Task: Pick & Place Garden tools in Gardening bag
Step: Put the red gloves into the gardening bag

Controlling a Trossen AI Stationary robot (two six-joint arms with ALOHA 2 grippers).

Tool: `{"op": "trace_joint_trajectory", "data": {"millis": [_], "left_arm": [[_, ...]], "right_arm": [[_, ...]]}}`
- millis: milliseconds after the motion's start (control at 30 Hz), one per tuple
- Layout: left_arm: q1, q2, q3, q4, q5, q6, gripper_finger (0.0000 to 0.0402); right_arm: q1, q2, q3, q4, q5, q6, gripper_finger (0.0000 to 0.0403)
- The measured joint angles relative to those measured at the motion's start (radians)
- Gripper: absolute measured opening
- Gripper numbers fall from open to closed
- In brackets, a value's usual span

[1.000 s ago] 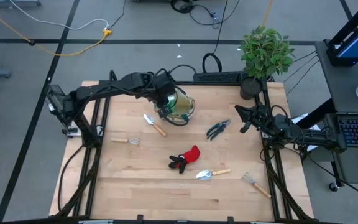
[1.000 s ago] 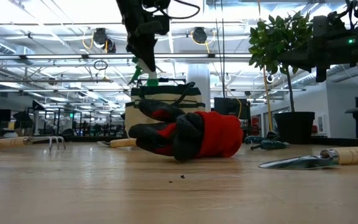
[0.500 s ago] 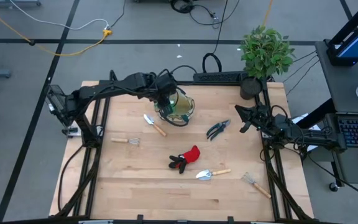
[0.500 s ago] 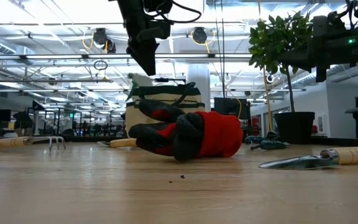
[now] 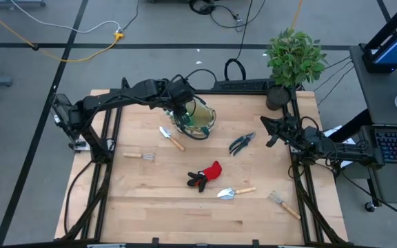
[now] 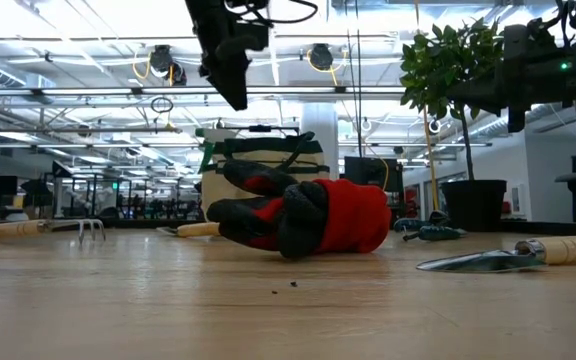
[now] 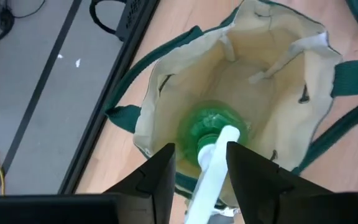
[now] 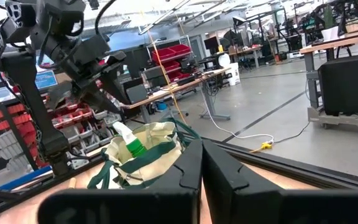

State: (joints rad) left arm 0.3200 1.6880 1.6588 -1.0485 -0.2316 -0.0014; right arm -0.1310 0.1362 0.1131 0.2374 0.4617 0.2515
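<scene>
Hovering directly over the gardening bag [image 5: 197,118] at the back of the bench [image 5: 150,207], the left end effector [image 7: 199,167] has its two fingers parted with a gap on either side of the spray bottle [image 7: 211,149] below, so the bottle looks let go rather than held. The green-and-white bottle sits inside the bag, its green body low in the beige interior and its white nozzle end up toward the wrist; its long axis runs roughly upright, leaning a little, and the right wrist view shows the white top poking above the rim. Standing over the open mouth makes sense: dropped from there, the bottle lands inside.

The right end effector [image 5: 267,127] waits at the right edge of the bench, fingers pressed together and empty.

The other tools lie flat on the bench: a trowel [image 5: 171,138] just beside the bag, a small rake [image 5: 140,156] toward the left, pruning shears [image 5: 241,142] right of the bag, the red-black glove [image 5: 206,176] in the middle, a second trowel [image 5: 235,192] and another rake [image 5: 282,204] near the front.
</scene>
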Motion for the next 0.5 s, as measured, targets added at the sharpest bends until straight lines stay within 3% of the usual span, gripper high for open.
{"op": "trace_joint_trajectory", "data": {"millis": [500], "left_arm": [[-0.081,-0.157,0.001,-0.11,0.048,-0.096,0.015]], "right_arm": [[0.0,0.024,0.0,0.117,-0.086,0.012,0.0004]]}}
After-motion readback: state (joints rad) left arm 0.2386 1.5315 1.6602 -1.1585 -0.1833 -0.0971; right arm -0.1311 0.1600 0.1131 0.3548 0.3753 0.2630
